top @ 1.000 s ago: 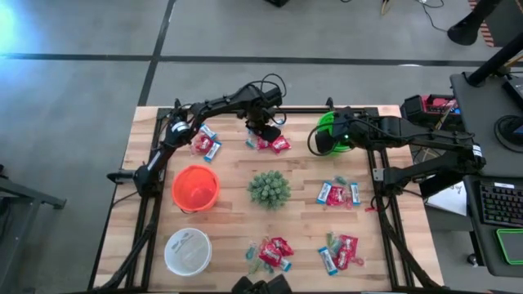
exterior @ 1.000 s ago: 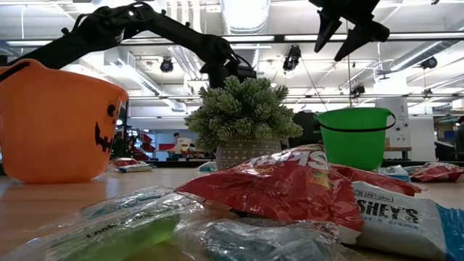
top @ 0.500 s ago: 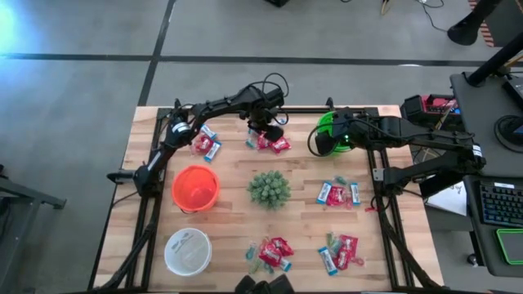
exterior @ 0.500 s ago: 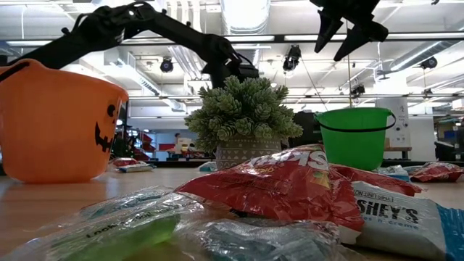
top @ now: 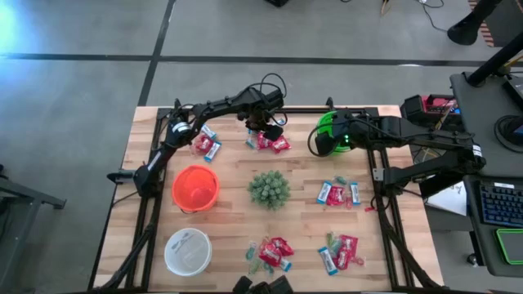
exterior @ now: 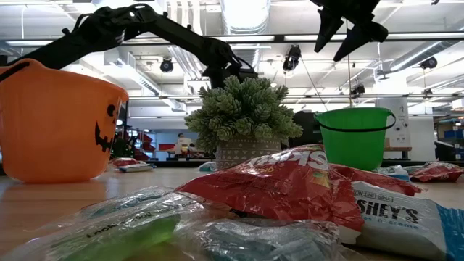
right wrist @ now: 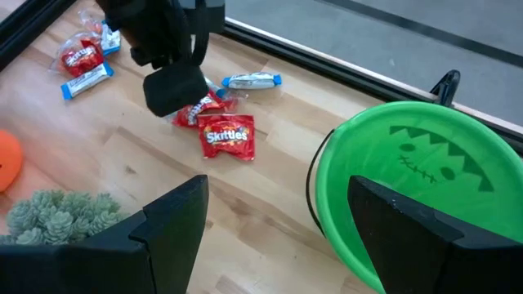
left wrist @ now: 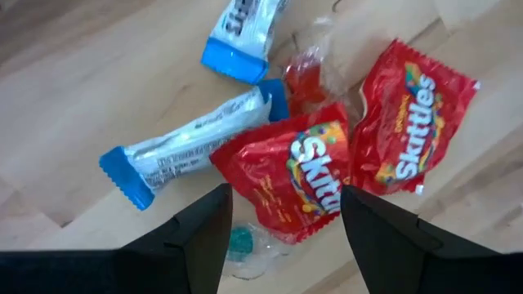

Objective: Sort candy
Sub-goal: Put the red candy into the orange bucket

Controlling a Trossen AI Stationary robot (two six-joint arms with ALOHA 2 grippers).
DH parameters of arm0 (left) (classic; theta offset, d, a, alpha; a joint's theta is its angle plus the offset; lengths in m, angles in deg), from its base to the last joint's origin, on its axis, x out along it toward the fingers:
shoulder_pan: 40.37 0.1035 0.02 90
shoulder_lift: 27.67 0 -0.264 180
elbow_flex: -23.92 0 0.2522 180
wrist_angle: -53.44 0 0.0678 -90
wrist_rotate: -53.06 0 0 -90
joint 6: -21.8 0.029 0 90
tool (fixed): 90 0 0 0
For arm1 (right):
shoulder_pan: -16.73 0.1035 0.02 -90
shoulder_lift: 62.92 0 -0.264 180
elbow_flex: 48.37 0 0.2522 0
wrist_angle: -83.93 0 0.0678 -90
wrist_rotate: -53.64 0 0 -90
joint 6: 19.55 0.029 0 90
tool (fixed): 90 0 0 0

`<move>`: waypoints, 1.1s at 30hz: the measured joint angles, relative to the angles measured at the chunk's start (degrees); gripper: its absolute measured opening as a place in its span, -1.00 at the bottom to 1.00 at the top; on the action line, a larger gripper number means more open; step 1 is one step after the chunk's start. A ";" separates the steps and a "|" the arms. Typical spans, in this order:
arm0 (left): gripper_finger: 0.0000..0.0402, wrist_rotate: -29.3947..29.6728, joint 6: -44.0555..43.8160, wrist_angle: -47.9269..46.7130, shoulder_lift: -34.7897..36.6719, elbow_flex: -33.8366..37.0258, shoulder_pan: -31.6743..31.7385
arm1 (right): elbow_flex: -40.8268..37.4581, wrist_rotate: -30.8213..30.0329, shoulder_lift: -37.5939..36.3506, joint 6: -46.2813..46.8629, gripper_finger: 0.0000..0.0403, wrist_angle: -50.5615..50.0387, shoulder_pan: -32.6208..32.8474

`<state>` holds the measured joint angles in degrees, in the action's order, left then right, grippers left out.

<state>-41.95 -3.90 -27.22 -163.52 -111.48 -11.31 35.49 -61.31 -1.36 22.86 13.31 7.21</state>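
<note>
You cannot see the whole far pile of red and blue-white wrapped candy (top: 270, 142) from above: the dark two-fingered left hand (top: 263, 133) covers part of it. In the left wrist view a small teal wrapped piece (left wrist: 243, 242) sits half under a red Skittles packet (left wrist: 298, 177), and a blue-ended white bar (left wrist: 240, 37) is cut off by the picture's edge. In the low view the potted spiky green plant (exterior: 243, 118) hides the left hand, and the near candy heap (exterior: 290, 196) blocks much of the wooden bench (exterior: 87, 190). The right wrist view crops the green plastic bucket (right wrist: 409, 180) at its edge.
</note>
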 joint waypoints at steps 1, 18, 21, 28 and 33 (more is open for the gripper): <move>0.05 0.00 -0.06 -0.02 0.00 0.43 -0.10 | -0.01 0.00 0.00 -0.01 0.42 0.01 0.00; 0.05 -0.46 -2.31 6.53 -0.02 6.48 -0.39 | -0.02 1.35 0.00 -0.03 0.42 -0.15 0.00; 0.03 -0.49 -2.37 7.74 -0.02 7.47 -0.34 | -0.01 1.44 0.00 -0.02 0.42 -0.15 0.00; -0.28 -0.52 -1.76 9.02 -0.02 8.65 -0.36 | -0.02 1.42 0.00 -0.02 0.42 -0.15 0.00; -0.56 -0.22 0.09 6.45 0.02 8.81 -0.45 | -0.02 1.42 0.00 -0.02 0.42 -0.13 0.00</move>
<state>-42.17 -3.81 -20.77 -163.50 -102.68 -11.77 35.47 -59.89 -1.36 22.84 13.18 7.21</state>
